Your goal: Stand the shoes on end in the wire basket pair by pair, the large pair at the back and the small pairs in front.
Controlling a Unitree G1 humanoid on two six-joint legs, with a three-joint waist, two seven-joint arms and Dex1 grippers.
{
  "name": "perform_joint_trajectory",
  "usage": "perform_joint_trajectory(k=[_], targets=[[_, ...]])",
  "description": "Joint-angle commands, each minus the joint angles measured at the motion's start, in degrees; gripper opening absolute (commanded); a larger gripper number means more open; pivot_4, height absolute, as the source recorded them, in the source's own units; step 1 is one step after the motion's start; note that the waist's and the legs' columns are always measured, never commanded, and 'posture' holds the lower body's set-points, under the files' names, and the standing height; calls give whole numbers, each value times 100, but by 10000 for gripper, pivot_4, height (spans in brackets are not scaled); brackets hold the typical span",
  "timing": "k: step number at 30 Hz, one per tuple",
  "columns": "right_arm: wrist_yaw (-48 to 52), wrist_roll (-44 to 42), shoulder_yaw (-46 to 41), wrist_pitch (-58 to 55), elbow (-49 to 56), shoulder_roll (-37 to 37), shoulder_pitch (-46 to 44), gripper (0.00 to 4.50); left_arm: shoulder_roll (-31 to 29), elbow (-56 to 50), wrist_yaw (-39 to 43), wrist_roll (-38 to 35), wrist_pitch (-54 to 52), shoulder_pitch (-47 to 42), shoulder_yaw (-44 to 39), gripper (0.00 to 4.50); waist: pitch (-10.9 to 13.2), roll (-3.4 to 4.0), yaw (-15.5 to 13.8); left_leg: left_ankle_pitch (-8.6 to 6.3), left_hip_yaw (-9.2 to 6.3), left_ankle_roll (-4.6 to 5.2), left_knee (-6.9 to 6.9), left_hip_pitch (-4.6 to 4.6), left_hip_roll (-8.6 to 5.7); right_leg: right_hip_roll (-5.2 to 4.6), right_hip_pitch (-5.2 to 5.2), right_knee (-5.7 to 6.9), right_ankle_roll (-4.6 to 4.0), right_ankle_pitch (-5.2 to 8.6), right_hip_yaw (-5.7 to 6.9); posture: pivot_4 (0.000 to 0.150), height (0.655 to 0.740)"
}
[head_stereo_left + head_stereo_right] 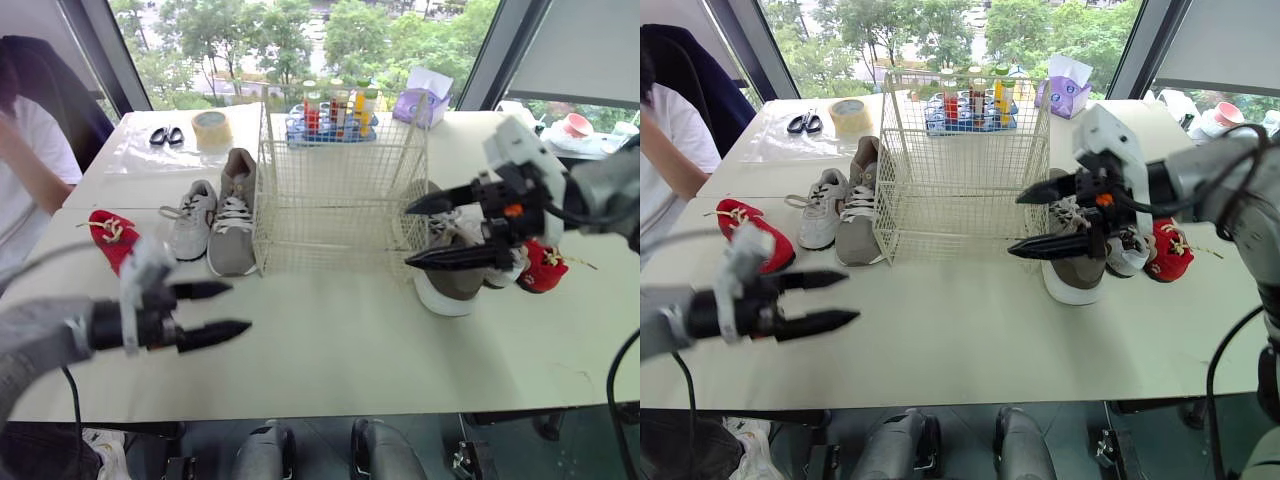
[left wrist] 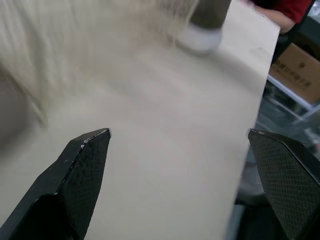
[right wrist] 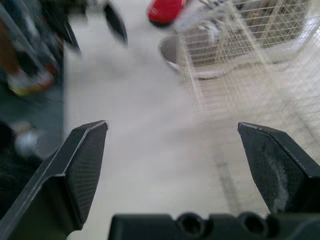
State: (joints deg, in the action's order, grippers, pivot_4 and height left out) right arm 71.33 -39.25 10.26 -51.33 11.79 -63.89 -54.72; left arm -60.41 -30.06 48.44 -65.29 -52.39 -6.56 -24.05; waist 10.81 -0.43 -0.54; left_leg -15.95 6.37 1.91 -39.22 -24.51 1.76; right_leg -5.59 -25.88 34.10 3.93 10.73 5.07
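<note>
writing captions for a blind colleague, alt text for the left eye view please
An empty wire basket stands on the table, three left shoes and three right shoes lying beside it. Both grippers are open: the left gripper over bare table, the right gripper by the right shoes.

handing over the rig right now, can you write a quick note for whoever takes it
Left gripper open and empty, over the table at its near left.
Right gripper open and empty, by the shoes right of the wire basket.
Basket empty: no pair stood yet.
Left of it: large shoe, grey shoe, red shoe. Right of it: large mate, grey mate, red mate.
To do: all three pairs, large at back.
</note>
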Motion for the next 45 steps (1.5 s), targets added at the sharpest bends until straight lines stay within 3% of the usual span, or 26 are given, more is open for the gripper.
perform_joint_trajectory(k=[1, 6, 13, 16, 23, 27, 32, 42, 43, 45], targets=[[617, 1220, 908, 852, -711, 249, -459, 44842, -49, -181, -64, -429, -83, -412, -5, 44928, 0, -1, 22, 0, 6, -1, 1, 0, -1, 0, 6, 1, 2, -1, -4, 1500, 7400], [1073, 2215, 1582, 1466, -1631, 803, -778, 44842, 94, -639, -654, -988, -146, -702, 142, 44928, 2, -2, 36, 21, 16, -34, 0, -3, -1, 0, 3, 11, 30, -12, -6, 1500, 7400], [1303, 3131, 1941, 1875, -2457, 1411, -955, 44842, 429, -1054, -1439, -1224, -25, -424, 363, 44928, 2, -2, 23, 32, 13, -50, 0, 4, 1, 4, 8, 19, 30, -13, -5, 1500, 7400], [1386, 3325, 1932, 1922, -2465, 1476, -884, 36724, 548, -1163, -1588, -1121, 44, -262, 450, 45000, 2, -2, -7, 34, 9, -54, -2, 6, -1, 4, 13, 20, 29, -12, -5, 1500, 7400], [1502, 3533, 1804, 1856, -1955, 1378, -584, 1046, 775, -1269, -1827, -1075, 183, -72, 598, 45000, 1, 0, 5, 35, 8, -56, -3, 10, 0, 5, 15, 24, 29, -13, -5, 1500, 7400], [1212, 3785, 1600, 2462, -1886, 1394, -490, 457, 823, -1250, -1858, -1036, 229, -22, 662, 45000, 1, -1, 0, 37, 6, -59, -3, 10, 0, 8, 14, 26, 29, -12, -4, 1500, 7400], [698, 4199, 1517, 3039, -2698, 1794, -806, 457, 890, -1110, -1814, -820, 266, -173, 907, 45000, 0, -2, 68, 42, 9, -67, -3, 14, -4, 15, 15, 27, 25, -15, -5, 1500, 7400], [756, 4224, 1450, 2827, -2658, 2120, -720, 457, 888, -1007, -1673, -639, 258, -249, 1015, 45000, 0, -2, 126, 50, -2, -79, -4, 16, 1, 24, 15, 42, 23, -16, -5, 1500, 7400], [809, 4194, 1431, 2832, -2579, 2091, -676, 6688, 895, -1006, -1662, -631, 259, -247, 1021, 45000, 0, -2, 125, 50, -2, -79, -3, 16, 2, 25, 15, 43, 23, -16, -5, 1500, 7400], [903, 4149, 1384, 2836, -2441, 2026, -596, 13761, 913, -988, -1635, -598, 265, -246, 1050, 45000, 0, -2, 119, 50, -4, -79, -3, 16, 3, 25, 14, 44, 22, -16, -5, 1500, 7400]])
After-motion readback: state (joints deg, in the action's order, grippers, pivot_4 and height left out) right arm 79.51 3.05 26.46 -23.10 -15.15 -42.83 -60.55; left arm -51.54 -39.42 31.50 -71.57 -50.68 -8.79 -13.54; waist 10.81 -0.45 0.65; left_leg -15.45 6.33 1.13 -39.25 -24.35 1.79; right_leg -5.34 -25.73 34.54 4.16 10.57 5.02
